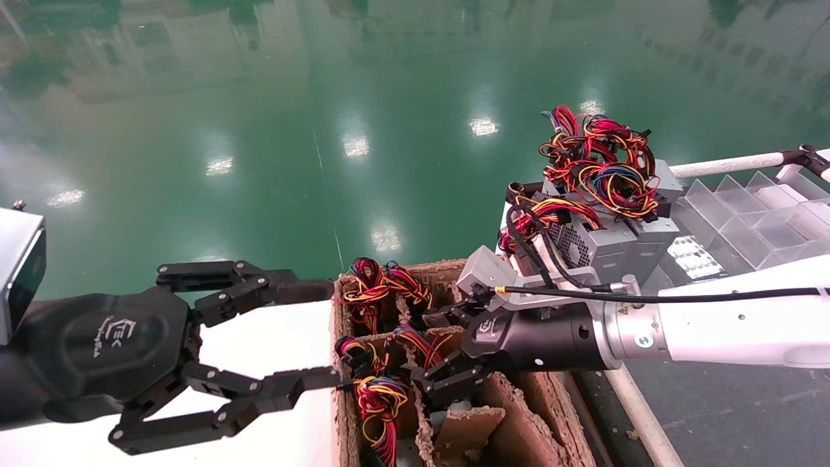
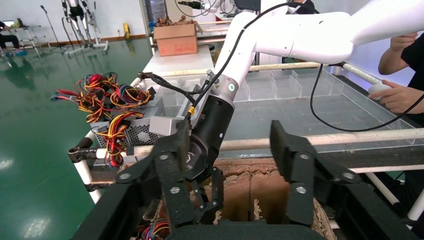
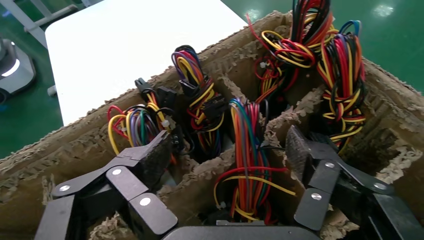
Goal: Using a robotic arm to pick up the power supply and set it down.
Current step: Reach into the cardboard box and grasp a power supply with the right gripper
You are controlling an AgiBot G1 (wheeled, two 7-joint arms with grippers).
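A green floor [image 1: 259, 130] fills the head view from nine to one o'clock. At five o'clock sits a brown pulp crate [image 1: 532, 415] with divided cells holding wire bundles. At three o'clock stand clear plastic dividers [image 1: 746, 207]. At two o'clock a stack of grey boxes [image 1: 616, 240] carries tangled coloured wires. The right gripper [image 1: 444, 350] hangs over the crate's middle cells, its jaws spread wide on either side of a power supply's [image 3: 250, 165] wire loop, not touching it; the box itself sits hidden down in its cell. At eight o'clock the left gripper [image 1: 311, 337] hovers beside the crate above a white table [image 1: 259, 344], fingers apart, holding nothing.
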